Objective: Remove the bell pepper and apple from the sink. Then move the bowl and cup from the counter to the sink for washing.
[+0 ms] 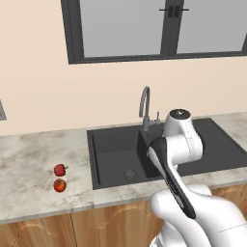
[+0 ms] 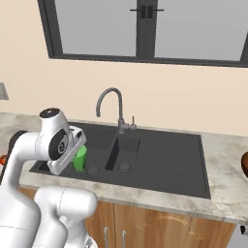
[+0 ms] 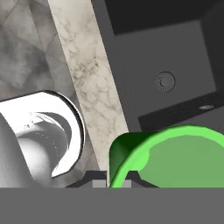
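While the cup [image 3: 170,155] hangs pinched at its rim by the gripper [image 3: 114,181], it is held up above the sink, right of the big basin, around the divider and small basin. Jaws look clamped tight on the rim wall, one tip inside and one outside, as far as the hand view shows; tips mostly cut off at the bottom. From the right base view the cup [image 2: 80,157] peeks out green behind the hand, mouth tilted rather than upright, probably because a rim grip lets it swing. Its base is clear of the basin floor.

Pepper [image 1: 60,169] and apple [image 1: 59,185] lie on the counter [image 1: 34,159] left of the sink, just beside each other, pepper farther back. So the clearing part looks done. They sit well apart from the basin, out of the way of the wash items.

Bowl [image 2: 245,164]: a brown sliver at the right edge of the right base view, on the counter right of the sink. Not yet moved.

Faucet [image 2: 110,104] arcs over the divider, clear of the arm.

Judgement: cup placement step, near release. Risk: tilted cup may tip over when let go. Bowl is left after that.
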Controlling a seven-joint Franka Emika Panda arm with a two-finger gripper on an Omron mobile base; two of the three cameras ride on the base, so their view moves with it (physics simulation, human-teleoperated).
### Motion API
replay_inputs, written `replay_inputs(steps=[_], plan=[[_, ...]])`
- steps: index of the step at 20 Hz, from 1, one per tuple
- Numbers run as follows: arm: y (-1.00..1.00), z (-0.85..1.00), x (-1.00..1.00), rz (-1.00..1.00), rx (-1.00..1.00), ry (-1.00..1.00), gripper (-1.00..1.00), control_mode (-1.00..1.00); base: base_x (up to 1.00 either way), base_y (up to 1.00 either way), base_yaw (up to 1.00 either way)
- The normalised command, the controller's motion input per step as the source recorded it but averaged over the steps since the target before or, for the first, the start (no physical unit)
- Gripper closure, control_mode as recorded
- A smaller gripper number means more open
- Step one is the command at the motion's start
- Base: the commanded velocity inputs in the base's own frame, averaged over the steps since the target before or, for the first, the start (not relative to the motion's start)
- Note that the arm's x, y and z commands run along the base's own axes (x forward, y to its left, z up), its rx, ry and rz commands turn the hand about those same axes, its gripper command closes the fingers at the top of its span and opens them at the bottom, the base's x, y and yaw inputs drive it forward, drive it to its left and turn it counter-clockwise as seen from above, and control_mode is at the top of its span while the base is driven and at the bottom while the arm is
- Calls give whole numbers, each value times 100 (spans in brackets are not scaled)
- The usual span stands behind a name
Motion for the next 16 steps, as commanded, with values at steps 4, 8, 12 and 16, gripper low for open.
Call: replay_inputs(steps=[4, 8, 12, 16], plan=[[58, 4, 25, 3, 0, 0, 100, -100, 0, 0, 0], [49, 0, 37, 3, 1, 0, 100, -100, 0, 0, 0], [38, 0, 47, 1, 2, 2, 100, -100, 0, 0, 0], [28, -4, 50, 1, 0, 13, 100, -100, 0, 0, 0]])
